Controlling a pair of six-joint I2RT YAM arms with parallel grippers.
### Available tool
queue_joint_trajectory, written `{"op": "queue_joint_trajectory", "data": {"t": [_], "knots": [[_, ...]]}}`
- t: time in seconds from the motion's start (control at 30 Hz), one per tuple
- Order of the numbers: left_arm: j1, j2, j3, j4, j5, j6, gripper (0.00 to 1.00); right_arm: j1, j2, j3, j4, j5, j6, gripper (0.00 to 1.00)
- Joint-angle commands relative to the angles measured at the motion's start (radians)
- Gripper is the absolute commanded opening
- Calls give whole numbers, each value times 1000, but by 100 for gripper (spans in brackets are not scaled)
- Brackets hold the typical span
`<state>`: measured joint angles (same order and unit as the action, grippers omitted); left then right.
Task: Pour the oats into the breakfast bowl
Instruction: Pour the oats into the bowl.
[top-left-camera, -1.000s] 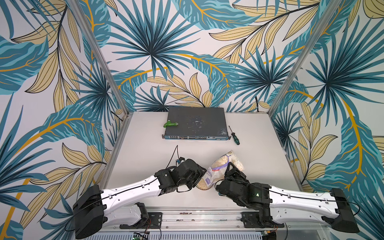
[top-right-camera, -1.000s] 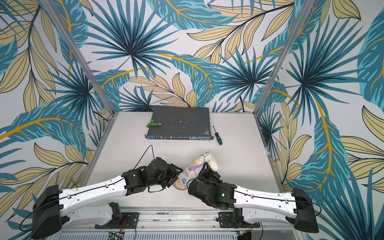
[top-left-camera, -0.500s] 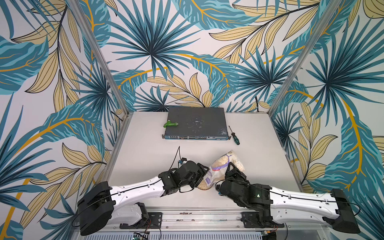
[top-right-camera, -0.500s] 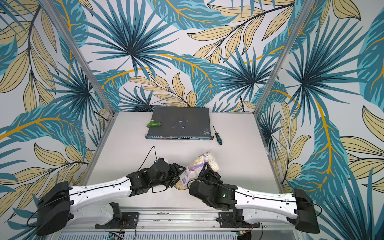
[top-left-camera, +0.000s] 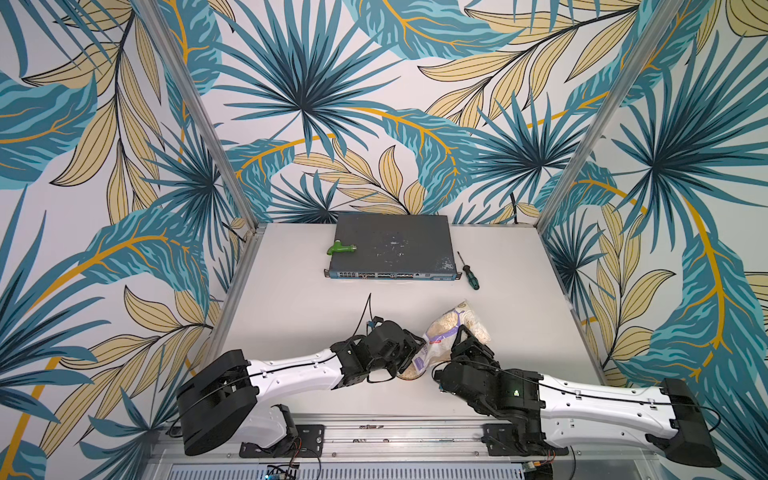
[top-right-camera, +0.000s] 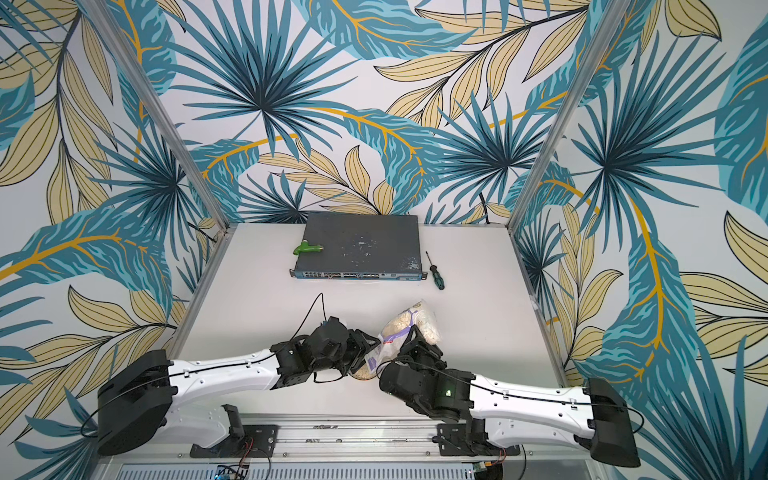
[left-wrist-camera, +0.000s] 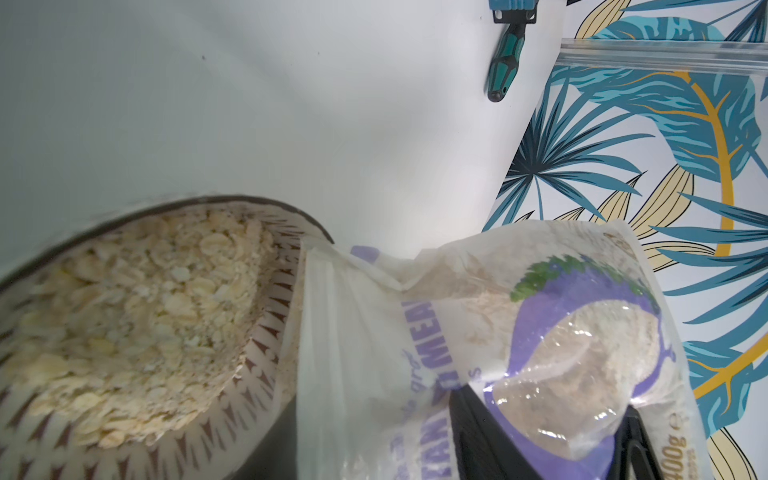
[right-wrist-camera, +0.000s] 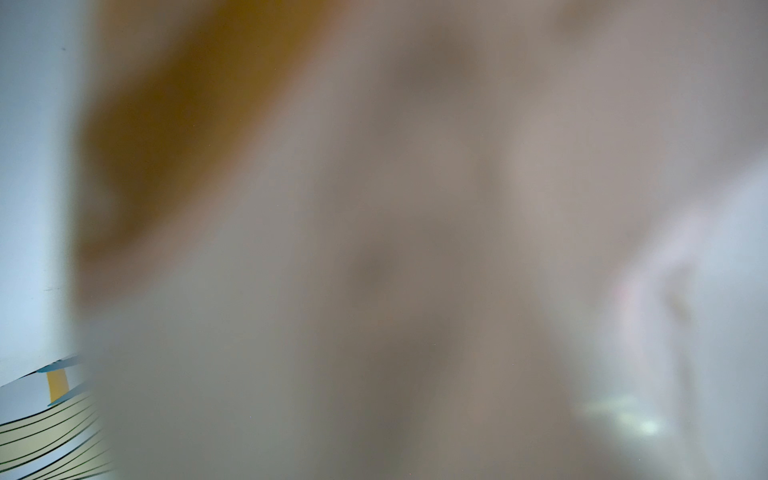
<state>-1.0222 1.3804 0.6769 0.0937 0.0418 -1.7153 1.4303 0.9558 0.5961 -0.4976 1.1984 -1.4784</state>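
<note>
The oats pouch, clear with a purple-and-white label, hangs tilted with its mouth down over the breakfast bowl. In the left wrist view the patterned bowl holds a heap of pale flakes, and the pouch leans over its rim. My left gripper is at the mouth end, which fills the gap between its dark fingers. My right gripper is shut around the pouch's middle from the near side. The right wrist view is only a blur of pouch. In both top views the arms hide most of the bowl.
A dark network switch lies at the back of the table with a green tool on its left corner. A green-handled screwdriver lies beside its right end. Patterned walls enclose three sides.
My left arm has swung a little to the right, bringing its gripper closer against the pouch's mouth. The right arm and the pouch have hardly moved.
</note>
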Motion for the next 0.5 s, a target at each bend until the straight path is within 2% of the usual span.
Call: {"op": "queue_joint_trajectory", "data": {"t": [0.0, 0.27, 0.47], "knots": [[1, -7, 24, -4, 5, 21, 46, 5, -14, 25, 108, 116, 14, 0], [10, -101, 25, -88, -49, 52, 29, 5, -13, 18, 102, 113, 20, 0], [10, -86, 27, -93, -50, 61, 27, 5, -6, 23, 108, 117, 17, 0]]}}
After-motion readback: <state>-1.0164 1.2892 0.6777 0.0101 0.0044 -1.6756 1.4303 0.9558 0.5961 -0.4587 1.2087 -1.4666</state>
